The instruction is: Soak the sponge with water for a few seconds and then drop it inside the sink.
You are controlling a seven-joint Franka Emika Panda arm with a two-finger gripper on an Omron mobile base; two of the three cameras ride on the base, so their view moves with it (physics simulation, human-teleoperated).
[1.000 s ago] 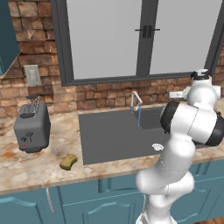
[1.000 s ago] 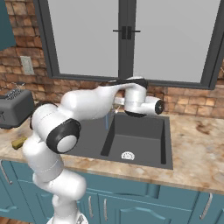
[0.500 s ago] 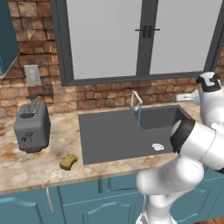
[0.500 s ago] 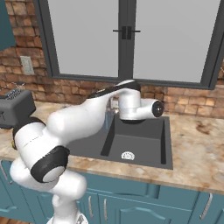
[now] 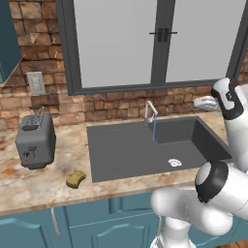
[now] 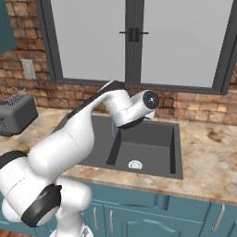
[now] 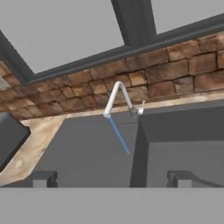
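Your end effector (image 7: 109, 178) is gaping wide and holding nothing, facing the faucet (image 7: 120, 98) and its water (image 7: 119, 135) (running into the sink (image 5: 131, 155)); the sponge (image 5: 75, 178) is lying far off on the counter (image 5: 43, 181).

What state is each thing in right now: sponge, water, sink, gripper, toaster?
sponge: lying on the counter left of the sink, not held.
water: running from the faucet.
sink: nothing in the basin.
gripper: open, holding nothing.
toaster: upright on the counter.
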